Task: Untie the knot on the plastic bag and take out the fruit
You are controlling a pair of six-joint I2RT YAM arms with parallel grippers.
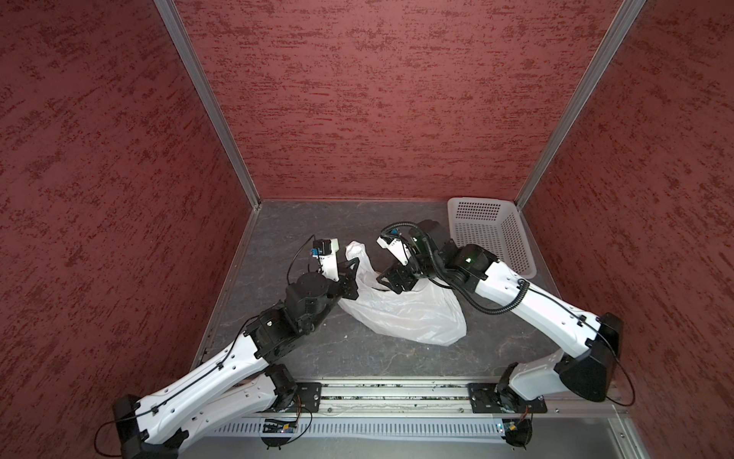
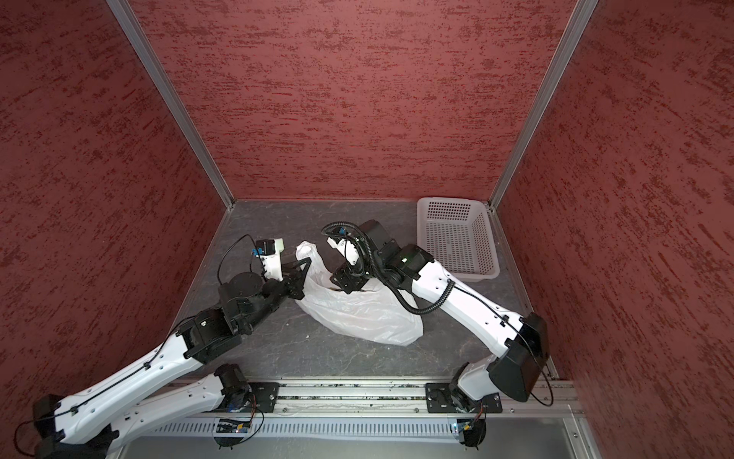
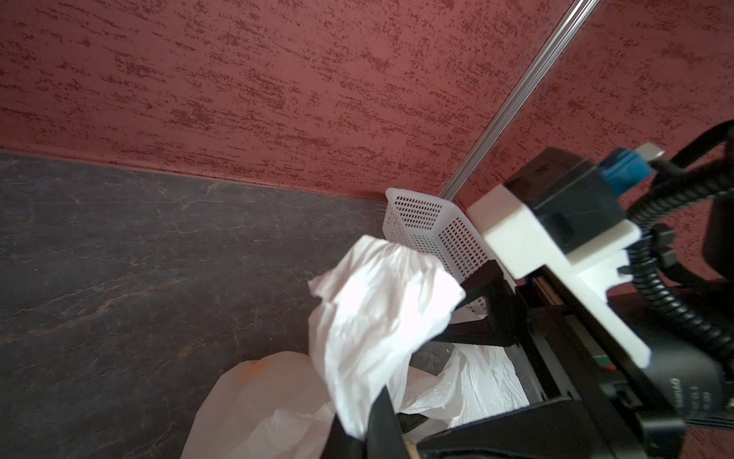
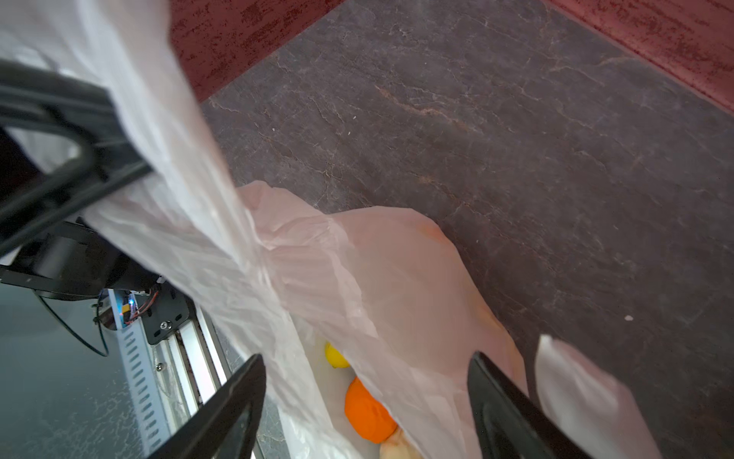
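Observation:
The white plastic bag (image 1: 409,314) lies crumpled mid-table in both top views, its mouth gaping toward the back. My left gripper (image 1: 354,263) is shut on one handle loop (image 3: 373,310) and holds it raised above the bag. Over the bag's mouth hangs my right gripper (image 4: 365,381), its jaws wide apart with only loose plastic between them. The fruit shows inside the bag in the right wrist view: an orange ball (image 4: 367,411), a yellow piece (image 4: 335,355) and a beige one (image 4: 397,447). No knot shows in any view.
A white perforated basket (image 1: 492,234) stands at the back right corner, close behind my right arm. Red walls close in the table on three sides. A metal rail (image 1: 397,391) with both arm bases runs along the front edge.

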